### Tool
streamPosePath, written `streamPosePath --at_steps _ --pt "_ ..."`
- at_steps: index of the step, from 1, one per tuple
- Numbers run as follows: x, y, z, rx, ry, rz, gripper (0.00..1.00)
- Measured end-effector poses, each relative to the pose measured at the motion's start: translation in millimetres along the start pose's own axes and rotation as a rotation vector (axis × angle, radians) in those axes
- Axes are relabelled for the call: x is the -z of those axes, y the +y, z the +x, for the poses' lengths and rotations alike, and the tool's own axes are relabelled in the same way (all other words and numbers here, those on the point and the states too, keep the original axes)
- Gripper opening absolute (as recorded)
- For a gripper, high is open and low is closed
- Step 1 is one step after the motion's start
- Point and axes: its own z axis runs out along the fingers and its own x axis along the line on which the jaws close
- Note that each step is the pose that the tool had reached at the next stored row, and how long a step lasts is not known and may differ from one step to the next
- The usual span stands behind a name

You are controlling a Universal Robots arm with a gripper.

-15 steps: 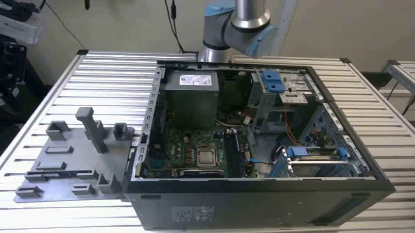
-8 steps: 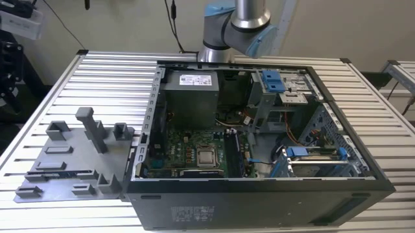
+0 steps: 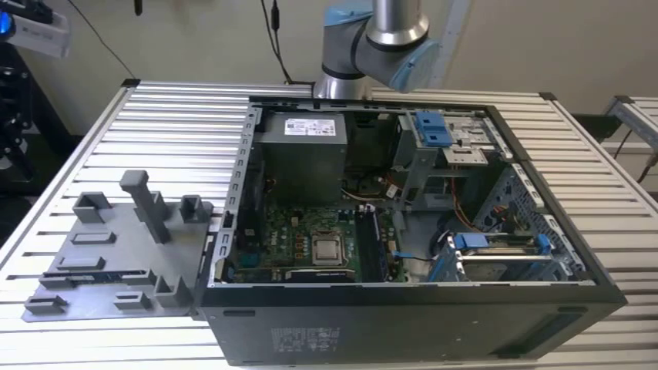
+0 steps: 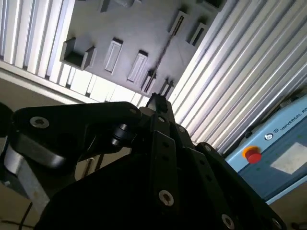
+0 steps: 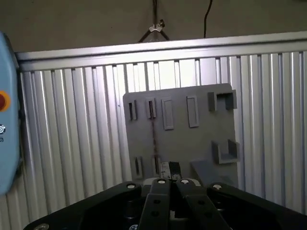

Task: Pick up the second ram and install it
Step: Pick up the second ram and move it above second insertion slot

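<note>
The second ram stands on edge in the grey holder tray, at the exterior view's left, beside the open computer case. In both wrist views it is a thin dark line across the tray: ram on tray, and ram on tray. My gripper hangs high above the tray with its fingertips together and nothing between them, also seen as gripper. In the first wrist view the ram's line runs toward the fingertips.
A grey T-shaped post rises from the tray near the case wall. The case holds a motherboard, a power supply and blue drive cages. A blue pendant with a red button lies on the slatted aluminium table.
</note>
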Motion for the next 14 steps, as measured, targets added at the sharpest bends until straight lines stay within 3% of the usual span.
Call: streamPosePath --at_steps 7,14 --pt "-0.4 0.0 0.0 0.087 0.0021 -0.0001 0.11" --pt "-0.5 0.0 0.0 0.132 0.0032 -0.0002 0.11"
